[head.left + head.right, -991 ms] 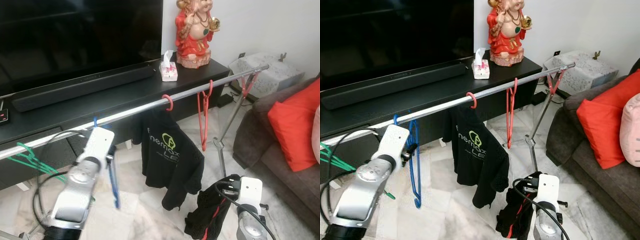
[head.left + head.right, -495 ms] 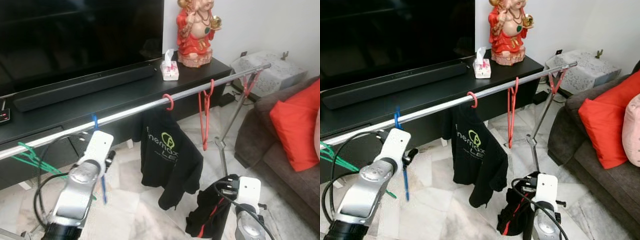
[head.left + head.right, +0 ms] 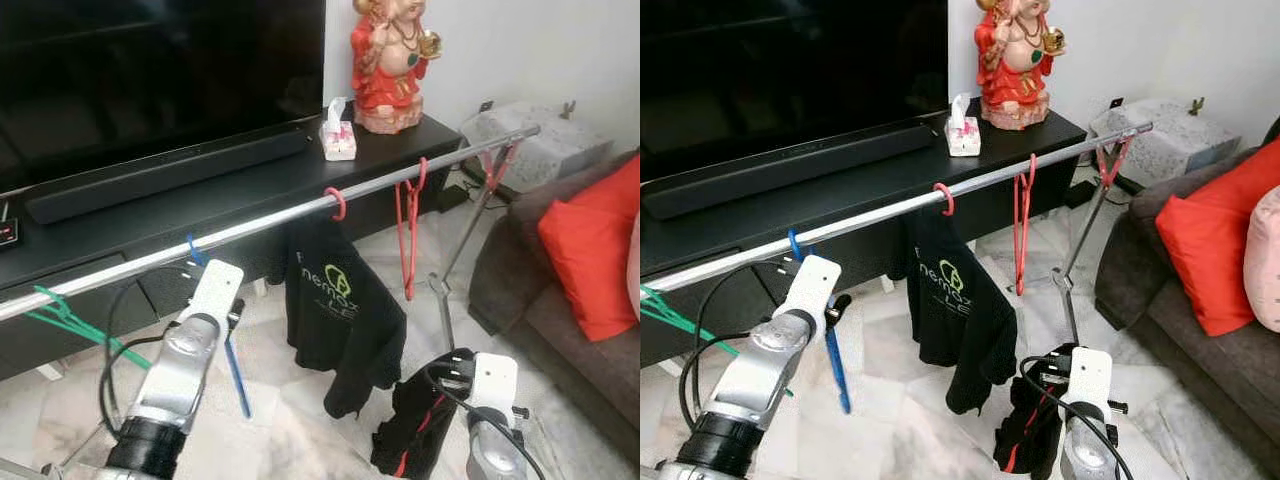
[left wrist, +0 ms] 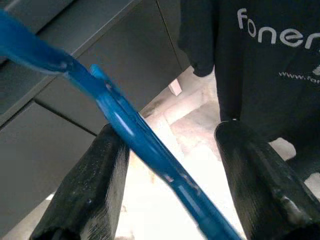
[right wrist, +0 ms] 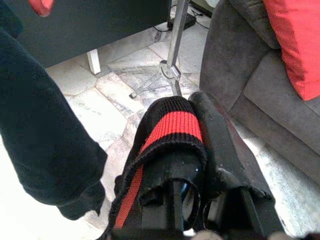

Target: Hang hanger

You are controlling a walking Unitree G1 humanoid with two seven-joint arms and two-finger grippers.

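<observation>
While the head views showed the blue hanger hooked on the silver rail, the left wrist view showed it running slantwise between the spread fingers of the left gripper, against one, clear of the other. Four hangers hung there: green, blue, and two red. The right gripper pinched a black-and-red garment

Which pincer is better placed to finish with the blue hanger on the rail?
Left. The left pincer is open around the blue hanger, whose hook sits on the rail. The right pincer hangs low, shut on a black-and-red garment.
</observation>
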